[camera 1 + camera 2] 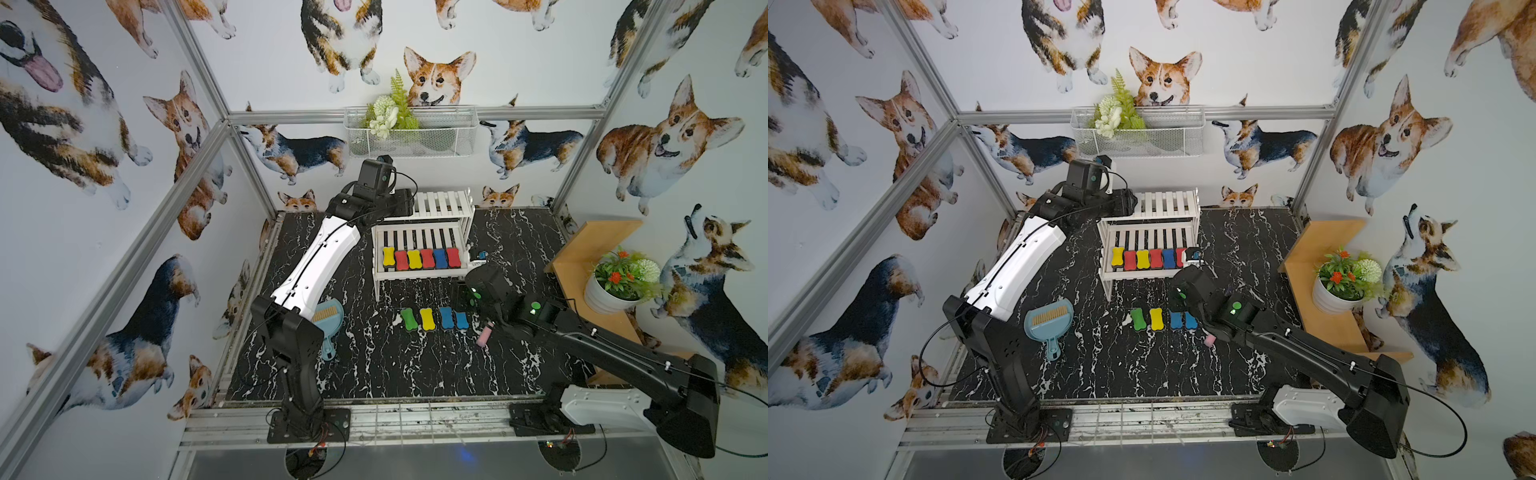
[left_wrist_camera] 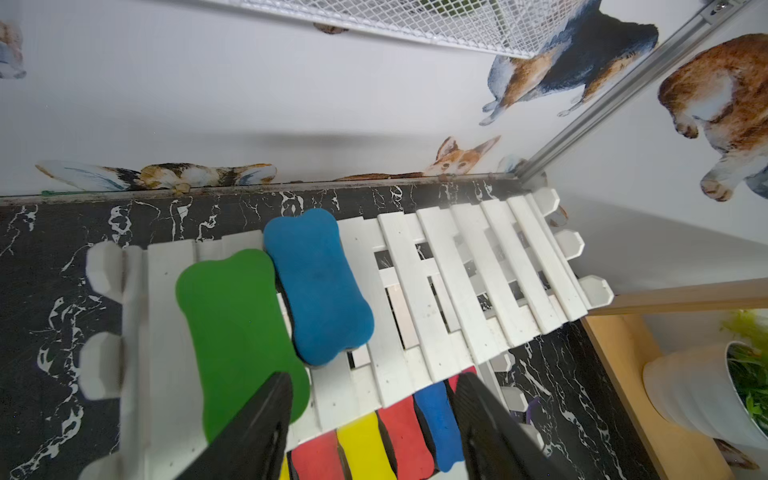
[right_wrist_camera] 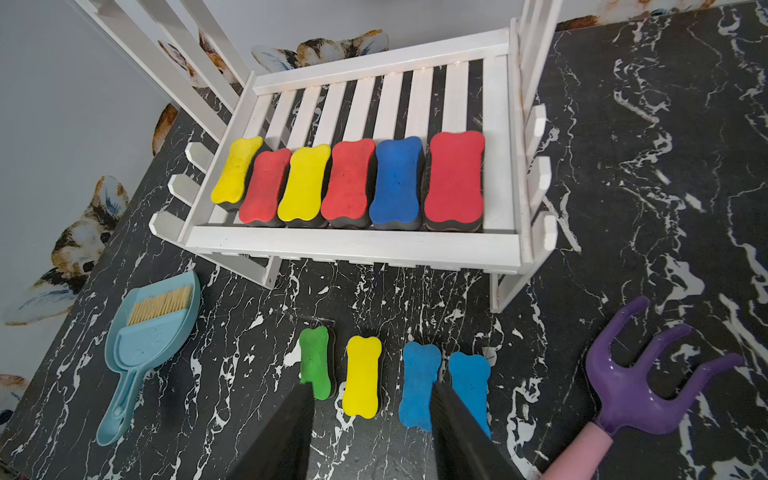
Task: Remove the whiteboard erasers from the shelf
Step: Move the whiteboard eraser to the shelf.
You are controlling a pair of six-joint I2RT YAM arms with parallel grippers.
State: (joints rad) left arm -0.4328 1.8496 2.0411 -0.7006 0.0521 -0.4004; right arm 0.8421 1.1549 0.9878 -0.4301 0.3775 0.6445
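Black marble tabletop (image 1: 374, 365), white shelf (image 1: 419, 275) at the back. Left pincer (image 2: 374, 378), released and empty, hovers over the top tier; green eraser (image 2: 237, 332) and blue eraser (image 2: 318, 286) lie just ahead. Right pincer (image 3: 372, 386), released and empty, hovers above four table erasers (image 3: 419, 374); six lower-tier erasers (image 3: 349, 183) lie ahead.

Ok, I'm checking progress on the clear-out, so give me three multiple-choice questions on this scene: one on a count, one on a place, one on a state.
1. On the lower tier of the shelf, how many erasers?
A six
B four
C eight

2. The rake lies:
A on the shelf
B under the shelf
C on the table

3. The right gripper is:
A shut on an eraser
B open and empty
C shut on the rake

Answers:
1 A: six sit side by side in one row there.
2 C: it rests on the marble, apart from the shelf.
3 B: its jaws stand apart with nothing between them.
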